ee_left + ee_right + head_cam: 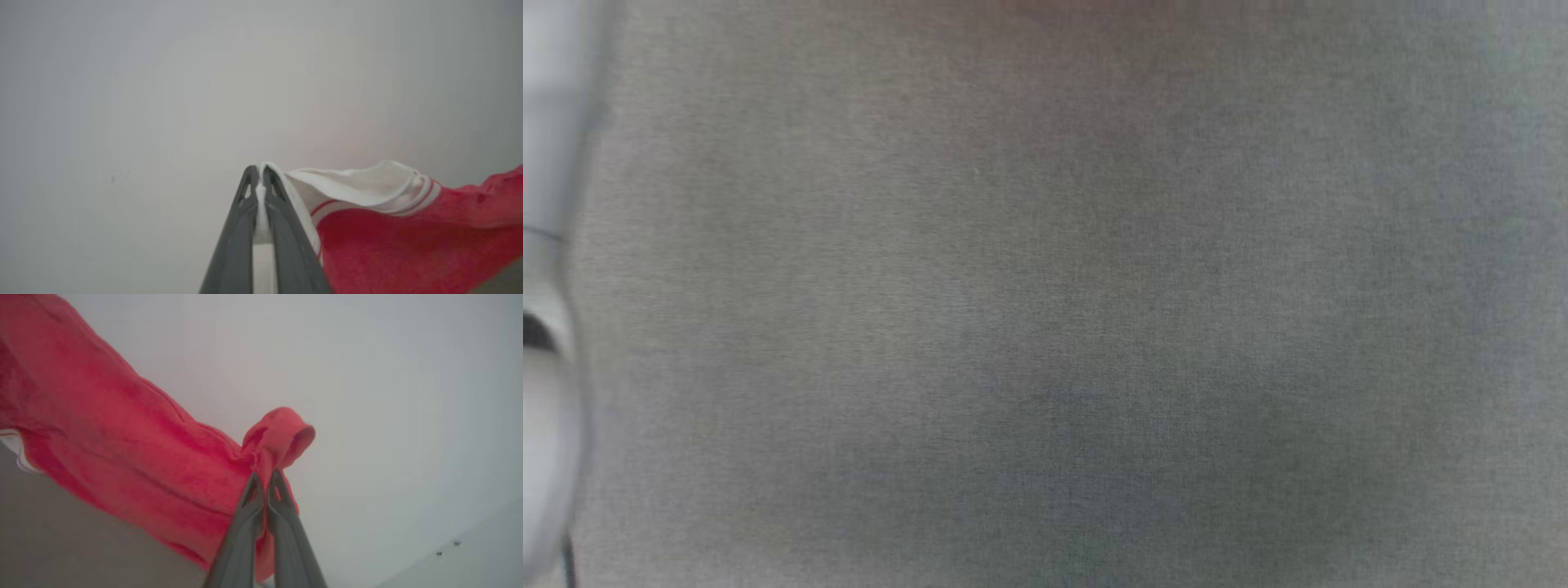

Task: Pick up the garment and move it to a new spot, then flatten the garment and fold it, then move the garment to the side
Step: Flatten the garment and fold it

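Spreading across the head view is a grey fabric surface (1045, 327) with a fine woven look, blurred, with a faint reddish tint along its top edge. A corner of the same grey also shows at the lower left of the right wrist view, under the cloth.

Next in size is the garment (122, 437), a red jersey held by both hands and stretched between them. In the right wrist view its red body runs from the upper left down to the fingers, with a pale, blank background behind it. In the left wrist view the red cloth (408, 245) fills the lower right, and a white sleeve (359, 183) with red-and-white stripe trim (425, 192) lies open beside the fingers. Whether any part of the jersey touches the grey surface cannot be told.

A pale, rounded piece of arm (543, 425) sits blurred at the left edge of the head view.

The left hand (259, 171) is closed, its two dark fingers pinching the white sleeve edge between their tips. The right hand (264, 475) is closed too, clamped on a bunched red fold that loops over just above its fingertips.
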Robot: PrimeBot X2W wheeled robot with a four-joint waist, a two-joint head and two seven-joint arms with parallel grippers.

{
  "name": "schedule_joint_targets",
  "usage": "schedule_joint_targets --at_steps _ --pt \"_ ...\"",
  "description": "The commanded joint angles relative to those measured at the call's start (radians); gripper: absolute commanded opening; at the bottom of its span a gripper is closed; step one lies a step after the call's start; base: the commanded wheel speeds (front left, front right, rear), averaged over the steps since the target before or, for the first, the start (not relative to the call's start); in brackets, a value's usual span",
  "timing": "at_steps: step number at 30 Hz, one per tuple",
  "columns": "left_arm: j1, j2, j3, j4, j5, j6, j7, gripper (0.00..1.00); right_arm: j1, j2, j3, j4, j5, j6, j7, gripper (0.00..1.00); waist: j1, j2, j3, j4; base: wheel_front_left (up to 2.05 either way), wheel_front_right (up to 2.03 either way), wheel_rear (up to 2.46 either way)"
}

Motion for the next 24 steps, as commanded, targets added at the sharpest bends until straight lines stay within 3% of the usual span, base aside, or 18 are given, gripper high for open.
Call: schedule_joint_targets --at_steps 1,7,11,17,19,24 --pt "0.032 -0.005 -0.006 0.013 -0.008 -0.014 0.010 0.00 0.030 0.007 0.014 0.006 0.023 -0.001 0.002 0.00 0.0000 0.0000 -0.023 0.014 0.00 0.00 0.00" --pt "0.220 -0.024 -0.052 0.026 -0.081 -0.095 0.145 0.00 0.214 -0.044 0.153 -0.103 0.272 -0.001 0.131 0.00 0.0000 0.0000 -0.094 0.034 0.00 0.00 0.00" --pt "0.365 -0.006 -0.088 -0.036 -0.158 -0.109 0.270 0.00 0.343 -0.125 0.241 -0.251 0.451 -0.001 0.238 0.00 0.0000 0.0000 -0.140 0.043 0.00 0.00 0.00" --pt "0.617 0.084 -0.150 -0.278 -0.273 -0.108 0.462 0.00 0.521 -0.283 0.312 -0.463 0.639 -0.001 0.343 0.00 0.0000 0.0000 -0.195 0.053 0.00 0.00 0.00" --pt "0.710 0.120 -0.158 -0.383 -0.309 -0.091 0.513 0.00 0.586 -0.328 0.326 -0.524 0.686 -0.001 0.355 0.00 0.0000 0.0000 -0.210 0.056 0.00 0.00 0.00" --pt "0.954 0.229 -0.165 -0.674 -0.374 0.023 0.610 0.00 0.734 -0.427 0.355 -0.645 0.759 -0.001 0.361 0.00 0.0000 0.0000 -0.238 0.058 0.00 0.00 0.00"
